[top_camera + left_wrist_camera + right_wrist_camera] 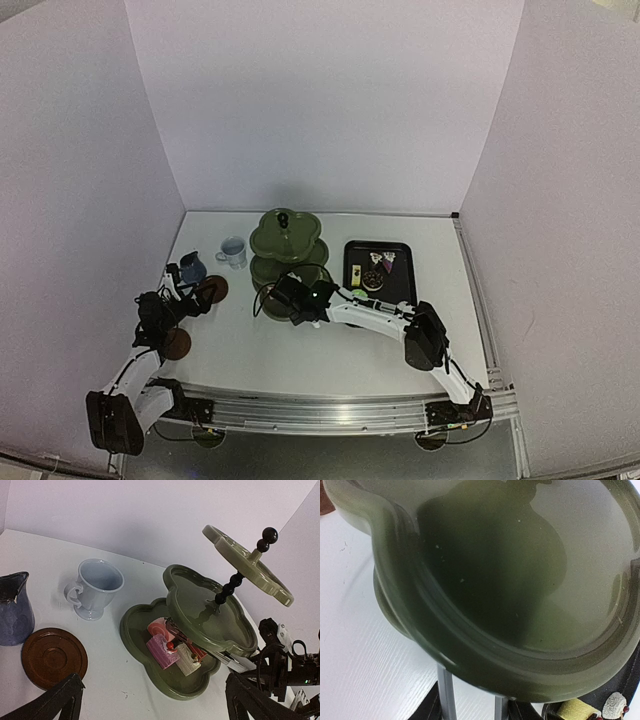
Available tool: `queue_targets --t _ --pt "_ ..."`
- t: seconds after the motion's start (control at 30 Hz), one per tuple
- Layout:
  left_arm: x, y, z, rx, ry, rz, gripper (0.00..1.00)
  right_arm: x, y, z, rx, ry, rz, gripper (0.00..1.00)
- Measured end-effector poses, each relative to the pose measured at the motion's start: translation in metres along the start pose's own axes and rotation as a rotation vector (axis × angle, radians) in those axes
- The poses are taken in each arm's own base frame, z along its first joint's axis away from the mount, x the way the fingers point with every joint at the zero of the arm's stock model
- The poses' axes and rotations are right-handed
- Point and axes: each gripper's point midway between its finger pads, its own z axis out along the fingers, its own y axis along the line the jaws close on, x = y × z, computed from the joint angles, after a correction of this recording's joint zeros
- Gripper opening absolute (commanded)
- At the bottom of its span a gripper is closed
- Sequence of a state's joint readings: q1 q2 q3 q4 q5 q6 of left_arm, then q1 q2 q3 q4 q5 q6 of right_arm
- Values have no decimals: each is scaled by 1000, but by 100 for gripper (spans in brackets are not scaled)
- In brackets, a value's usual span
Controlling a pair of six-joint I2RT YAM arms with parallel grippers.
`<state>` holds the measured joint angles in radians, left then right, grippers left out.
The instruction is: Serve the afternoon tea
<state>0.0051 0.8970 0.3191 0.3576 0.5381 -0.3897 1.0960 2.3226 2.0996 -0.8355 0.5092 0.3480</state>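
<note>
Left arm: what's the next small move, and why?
Probably ease the open left gripper toward the dark blue pitcher and lower to grasp it. The gripper holds nothing, the pitcher stands on the table beside the round brown saucer, and that saucer is bare, so seating the pitcher there looks like the nearest unfinished step.

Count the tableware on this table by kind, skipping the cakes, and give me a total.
Mugs: 1 (pale mug)
Pitchers: 1 (dark blue pitcher)
Saucers: 2 (far brown saucer, near brown saucer)
Tiered stands: 1 (green stand)
Trays: 1 (black tray)
Total: 6
</note>
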Motion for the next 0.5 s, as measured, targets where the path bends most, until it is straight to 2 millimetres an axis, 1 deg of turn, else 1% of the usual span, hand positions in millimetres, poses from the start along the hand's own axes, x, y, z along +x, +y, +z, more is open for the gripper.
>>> queue_targets --t 0.5 --pt "0 0 0 0 0 2 100 8 7 -4 35 -7 -34 35"
